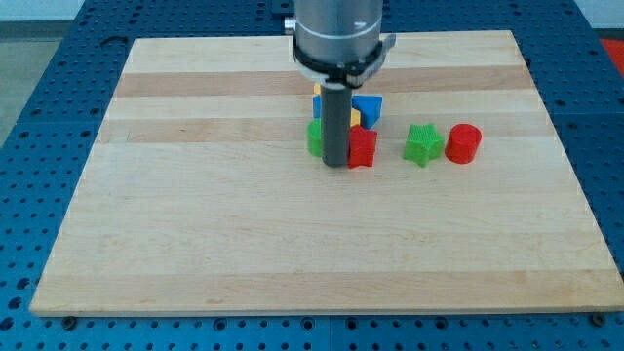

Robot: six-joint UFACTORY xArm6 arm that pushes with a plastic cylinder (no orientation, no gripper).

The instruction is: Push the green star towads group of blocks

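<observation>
The green star lies right of the board's middle, with a red cylinder touching or almost touching its right side. To its left is a tight group of blocks: a red block, a green block, a blue block, a yellow block and another blue block, partly hidden by the rod. My tip stands at the group's bottom edge, between the green block and the red block, well left of the green star.
The wooden board lies on a blue perforated table. The arm's grey body hangs over the board's top middle and hides part of the group.
</observation>
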